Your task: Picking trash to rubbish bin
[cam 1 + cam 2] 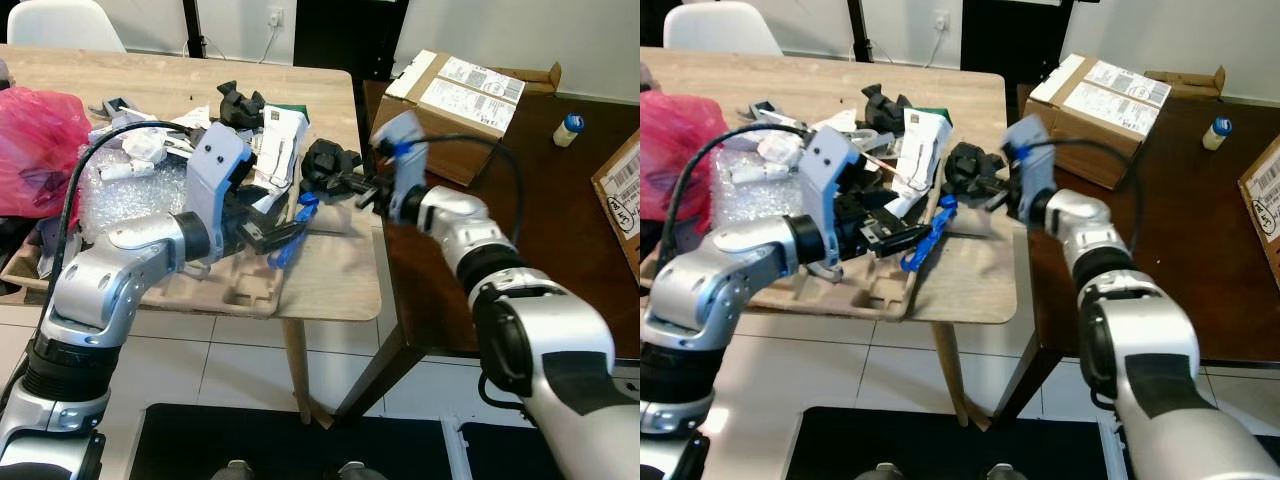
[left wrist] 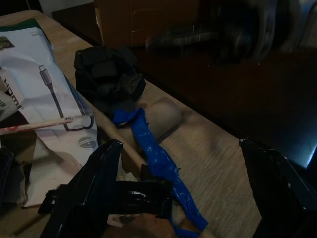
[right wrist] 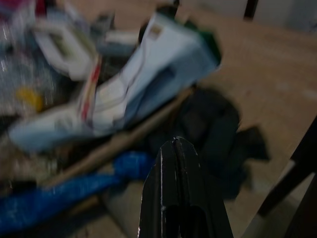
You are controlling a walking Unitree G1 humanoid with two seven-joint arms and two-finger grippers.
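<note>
- Table [image 1: 330, 285]: pale wood, heaped on the robot's left half with litter. A pink bag [image 1: 35, 145] sits at its far left edge, bubble wrap [image 1: 125, 190] just beside that, and a moulded pulp tray [image 1: 235, 290] at the near edge. No bin can be seen, so I judge the step in hand to be the pick-up itself, with the carry to the bin yet to do.
- Left gripper [image 1: 272, 238]: low over the pulp tray, fingers spread wide, as the left wrist view shows. Nothing lies between them; a scrap of black tape sits beside the near finger.
- Right gripper [image 1: 357, 188]: reaching in from the right edge of the table. The right wrist view shows its fingers [image 3: 176, 193] pressed together and empty, aimed at the black wad.
- White packet [image 1: 275, 150]: a printed cable wrapper, lying flat beyond the left gripper.
- Black wad [image 1: 328, 165]: crumpled, near the table's right edge, just ahead of the right gripper.
- Blue strip [image 1: 292, 232]: the likely target. It lies limp on the table, long axis running from the black wad toward the near edge, its near end just beside the left gripper. The next move calls for lowering the spread fingers across that axis and closing on the strip.
</note>
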